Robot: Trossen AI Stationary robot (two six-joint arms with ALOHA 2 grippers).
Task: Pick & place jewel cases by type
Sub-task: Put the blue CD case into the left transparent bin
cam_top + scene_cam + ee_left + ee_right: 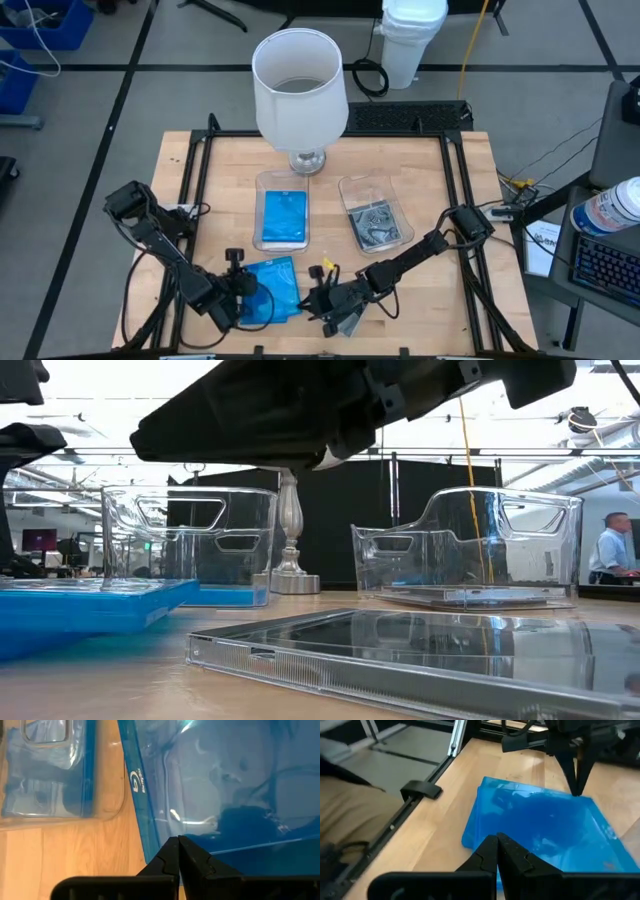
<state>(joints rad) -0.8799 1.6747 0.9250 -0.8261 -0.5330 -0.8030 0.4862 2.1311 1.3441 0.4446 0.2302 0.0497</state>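
A small stack of bright blue jewel cases (272, 290) (540, 830) lies flat near the table's near edge. My left gripper (243, 290) (178, 842) is shut at the stack's left edge. It shows in the right wrist view as the left gripper (576, 790), pointing down. My right gripper (318, 295) (497, 840) is shut at the stack's right edge. A smoky grey case (348, 322) (400, 650) lies flat on the table under the right arm. One clear tray (260, 215) holds a blue case, the other tray (400, 205) holds grey cases. My left gripper sets its shut fingertips on the top blue case at its left edge (577, 796), coming from above and pointing down; nothing is between the fingers. The case lies flat on the stack. My right gripper's shut tips stand over the stack's right edge (485, 845); I cannot tell whether they touch.
A white-shaded lamp (300, 90) stands on its metal foot (306, 162) at the table's far side, just behind the trays. Black frame rails (195, 170) run along the table's left and right sides. Bare wood (430, 300) lies toward the right near corner.
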